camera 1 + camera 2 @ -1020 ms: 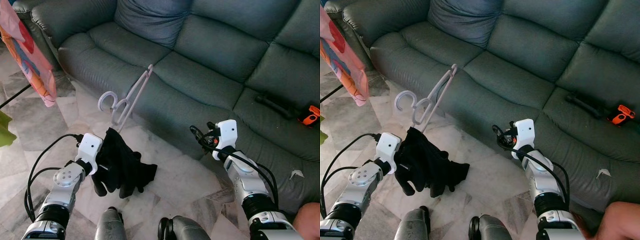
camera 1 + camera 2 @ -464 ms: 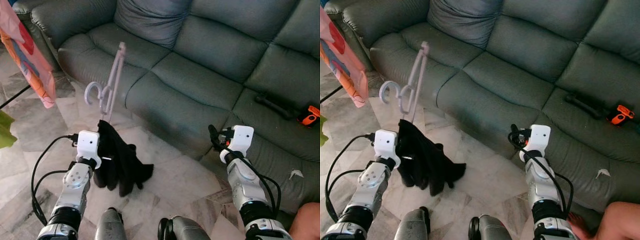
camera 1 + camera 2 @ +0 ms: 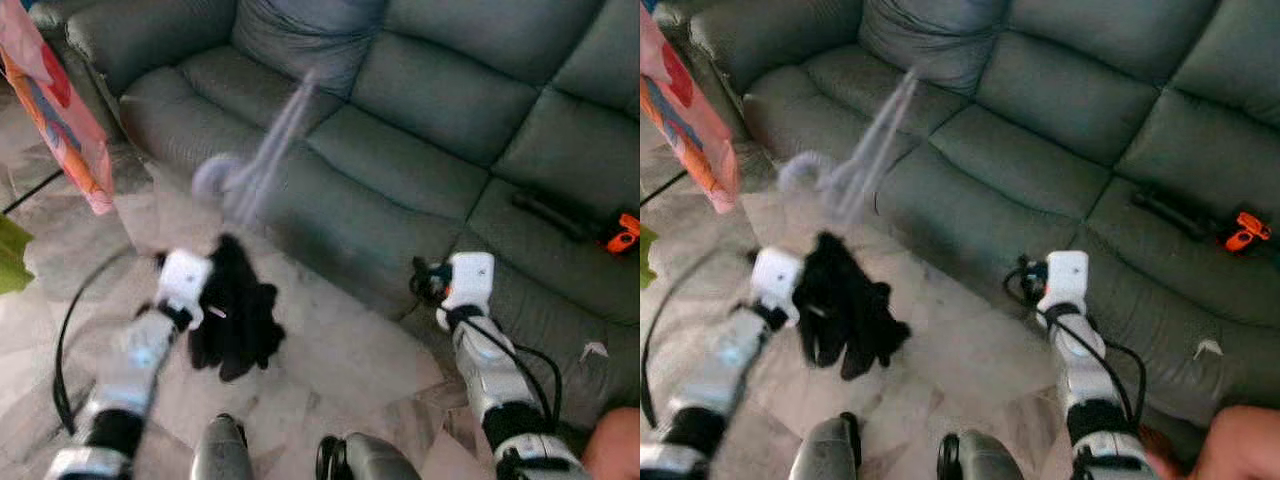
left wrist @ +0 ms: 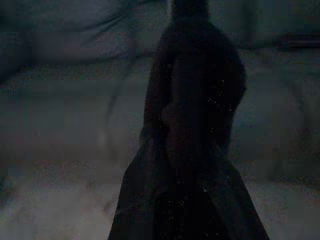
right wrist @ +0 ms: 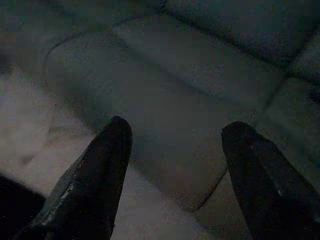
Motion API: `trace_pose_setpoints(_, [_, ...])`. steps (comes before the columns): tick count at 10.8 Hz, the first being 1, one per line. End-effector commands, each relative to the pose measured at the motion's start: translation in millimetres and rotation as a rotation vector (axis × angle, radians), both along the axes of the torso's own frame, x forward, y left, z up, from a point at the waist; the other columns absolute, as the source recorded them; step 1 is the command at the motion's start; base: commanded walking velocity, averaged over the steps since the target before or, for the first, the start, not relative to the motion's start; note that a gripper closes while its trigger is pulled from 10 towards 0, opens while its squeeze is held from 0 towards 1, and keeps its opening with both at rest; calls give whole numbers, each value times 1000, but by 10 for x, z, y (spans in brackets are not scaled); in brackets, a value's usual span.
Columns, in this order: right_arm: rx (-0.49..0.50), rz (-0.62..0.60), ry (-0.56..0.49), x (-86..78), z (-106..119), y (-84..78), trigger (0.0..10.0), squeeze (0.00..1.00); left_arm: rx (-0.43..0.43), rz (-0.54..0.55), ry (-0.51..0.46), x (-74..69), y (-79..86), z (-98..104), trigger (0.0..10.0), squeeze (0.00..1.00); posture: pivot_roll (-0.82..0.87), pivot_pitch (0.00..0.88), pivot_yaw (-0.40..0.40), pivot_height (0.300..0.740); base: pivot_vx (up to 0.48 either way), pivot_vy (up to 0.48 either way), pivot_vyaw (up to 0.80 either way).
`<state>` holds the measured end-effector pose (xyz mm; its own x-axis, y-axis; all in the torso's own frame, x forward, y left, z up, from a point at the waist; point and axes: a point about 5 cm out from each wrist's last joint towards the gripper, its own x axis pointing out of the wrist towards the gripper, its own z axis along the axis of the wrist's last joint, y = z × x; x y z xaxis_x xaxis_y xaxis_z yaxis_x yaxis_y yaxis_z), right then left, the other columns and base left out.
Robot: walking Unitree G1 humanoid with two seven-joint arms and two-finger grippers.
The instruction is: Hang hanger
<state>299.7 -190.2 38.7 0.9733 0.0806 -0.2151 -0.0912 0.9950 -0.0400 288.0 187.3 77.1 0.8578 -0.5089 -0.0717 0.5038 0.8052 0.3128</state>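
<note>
A pale plastic hanger (image 3: pixel 262 160), smeared by motion, sticks up and tilts right over the sofa's front edge. A black garment (image 3: pixel 235 320) hangs bunched at its lower end. My left gripper (image 3: pixel 212 298) holds the hanger there, its fingers buried in the cloth. In the left wrist view the dark garment (image 4: pixel 192 130) hangs right in front of the lens. My right gripper (image 5: pixel 175 135) is open with nothing between its fingers (image 5: pixel 107 150). It hovers above the floor near the sofa's front (image 3: pixel 428 280).
A grey-green sofa (image 3: pixel 420 120) runs across the back, with a black object (image 3: pixel 555 212) and an orange tool (image 3: pixel 622 232) on its right seat. A pink and orange cloth (image 3: pixel 60 110) hangs at far left. A person's limb (image 3: pixel 612 445) shows at bottom right. Marble floor lies below.
The left arm is swinging and now blurs; the hanger still leans right. The right gripper has shifted slightly left.
</note>
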Motion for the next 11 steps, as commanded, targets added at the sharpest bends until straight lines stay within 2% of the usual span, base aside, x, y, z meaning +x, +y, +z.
trace_pose_setpoints(1, [-5,55,39,7,-25,6,10000,0,29,-96,-43,1,-100,102,0,0,14,138,-75,740,0,0,0])
trace_pose_setpoints(2, [20,124,45,23,-13,43,10000,0,14,-169,-55,19,-158,248,0,0,16,139,-72,740,0,0,0])
trace_pose_setpoints(3, [107,236,76,39,-4,134,10000,0,8,-247,-87,36,-266,432,0,0,20,140,-70,740,0,0,0])
trace_pose_setpoints(5, [182,425,98,31,35,295,10000,0,1,-340,-108,0,-423,569,0,0,27,140,-65,740,0,0,0])
trace_pose_setpoints(6, [186,515,120,7,33,328,10000,0,-17,-377,-107,-29,-489,643,0,0,31,140,-62,740,0,0,0])
trace_pose_setpoints(8, [191,575,93,32,113,312,10000,0,-21,-431,-103,-81,-551,722,0,0,34,140,-61,740,0,0,0])
trace_pose_setpoints(10, [224,612,58,81,227,285,10000,0,11,-458,-91,-105,-571,705,0,0,35,139,-58,740,0,0,0])
trace_pose_setpoints(11, [226,621,37,93,264,268,10000,0,-16,-499,-81,-146,-653,743,0,0,35,139,-58,740,0,0,0])
